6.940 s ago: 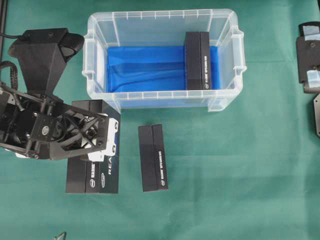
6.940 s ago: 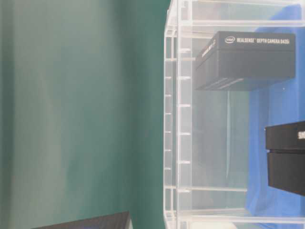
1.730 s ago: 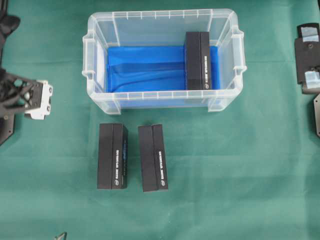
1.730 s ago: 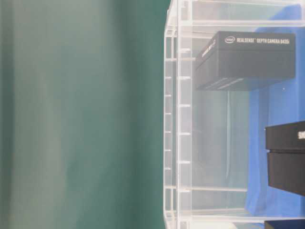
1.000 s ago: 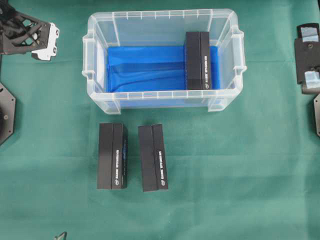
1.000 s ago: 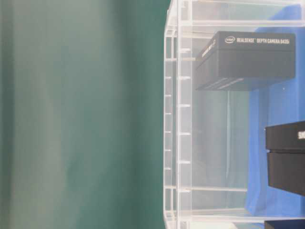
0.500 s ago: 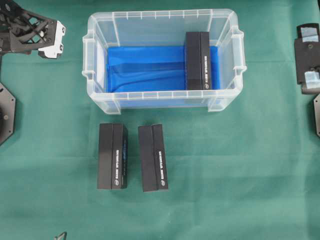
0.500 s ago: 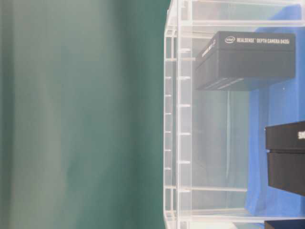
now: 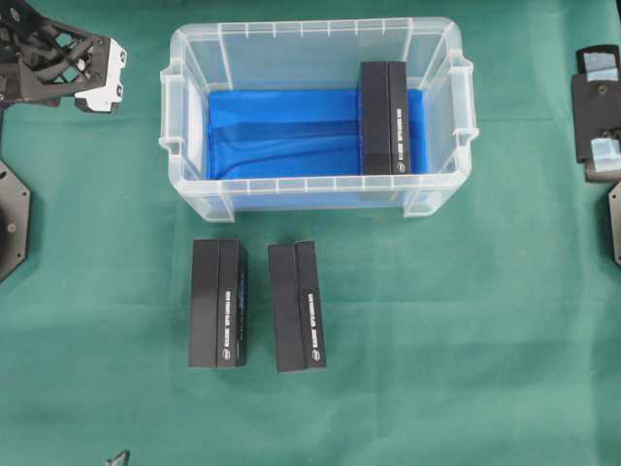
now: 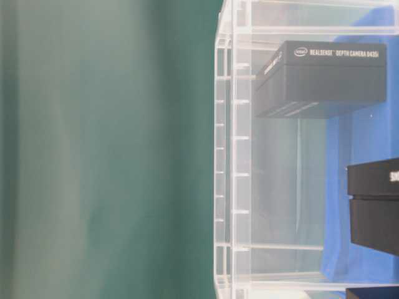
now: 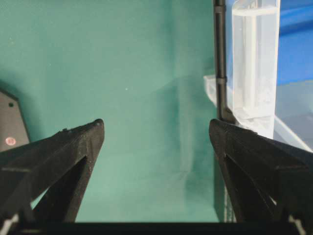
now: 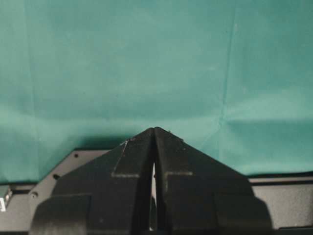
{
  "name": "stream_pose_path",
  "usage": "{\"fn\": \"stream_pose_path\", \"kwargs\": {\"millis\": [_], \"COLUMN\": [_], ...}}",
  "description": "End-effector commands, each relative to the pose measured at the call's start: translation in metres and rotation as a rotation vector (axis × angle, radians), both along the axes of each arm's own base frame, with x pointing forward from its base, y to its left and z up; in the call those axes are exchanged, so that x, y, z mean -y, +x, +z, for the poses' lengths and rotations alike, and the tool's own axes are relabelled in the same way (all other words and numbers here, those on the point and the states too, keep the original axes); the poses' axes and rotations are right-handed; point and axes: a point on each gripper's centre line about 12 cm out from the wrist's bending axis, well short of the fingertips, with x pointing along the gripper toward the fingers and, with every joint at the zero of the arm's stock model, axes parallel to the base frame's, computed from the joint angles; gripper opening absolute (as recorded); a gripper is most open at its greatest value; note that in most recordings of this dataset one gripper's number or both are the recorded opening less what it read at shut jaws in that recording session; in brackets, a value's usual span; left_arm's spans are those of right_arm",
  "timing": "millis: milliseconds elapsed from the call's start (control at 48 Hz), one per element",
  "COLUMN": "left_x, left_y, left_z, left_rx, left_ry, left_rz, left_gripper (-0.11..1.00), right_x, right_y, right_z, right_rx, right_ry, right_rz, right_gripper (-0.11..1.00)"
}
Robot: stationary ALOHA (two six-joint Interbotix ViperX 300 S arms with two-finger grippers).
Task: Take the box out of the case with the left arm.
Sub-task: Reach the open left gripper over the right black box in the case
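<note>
The case (image 9: 310,27), a clear bin with a blue lining, stands at the top middle of the green cloth. One black box (image 9: 384,116) stands on edge inside it against the right wall, and shows through the wall as the box (image 10: 324,78) in the table-level view. My left gripper (image 9: 97,78) hovers over the cloth left of the case's far-left corner. In the left wrist view the left gripper (image 11: 156,129) is open with only cloth between its fingers and the case corner (image 11: 254,63) beside the right finger. My right gripper (image 12: 154,129) is shut and empty.
Two more black boxes (image 9: 217,303) (image 9: 297,306) lie side by side on the cloth in front of the case. A black base plate (image 9: 12,218) sits at the left edge. The right arm's black hardware (image 9: 602,107) stays at the right edge.
The left gripper has swung up from the left edge to the far left and drifted slightly right toward the case, staying open. The left box on the cloth has been set down; the other boxes, case and right arm have not moved.
</note>
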Motion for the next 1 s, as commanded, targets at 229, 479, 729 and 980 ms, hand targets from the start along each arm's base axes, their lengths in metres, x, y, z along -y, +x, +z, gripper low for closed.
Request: {"fn": "stream_pose_path", "kwargs": {"millis": [229, 479, 729, 980], "left_x": [-0.001, -0.001, -0.002, -0.006], "left_y": [0.001, 0.002, 0.012, 0.035], "left_z": [0.008, 0.008, 0.008, 0.012], "left_rx": [0.027, 0.031, 0.027, 0.022], "left_ry": [0.006, 0.002, -0.001, -0.002], "left_rz": [0.007, 0.008, 0.002, -0.012], "left_gripper": [0.89, 0.89, 0.89, 0.89], "right_x": [0.000, 0.000, 0.000, 0.000], "right_y": [0.002, 0.002, 0.002, 0.002], "right_z": [0.003, 0.003, 0.003, 0.003], "right_rx": [0.014, 0.014, 0.014, 0.014], "right_ry": [-0.001, -0.002, -0.002, -0.002], "right_rz": [-0.003, -0.001, -0.001, -0.001], "right_gripper": [0.00, 0.00, 0.00, 0.00]}}
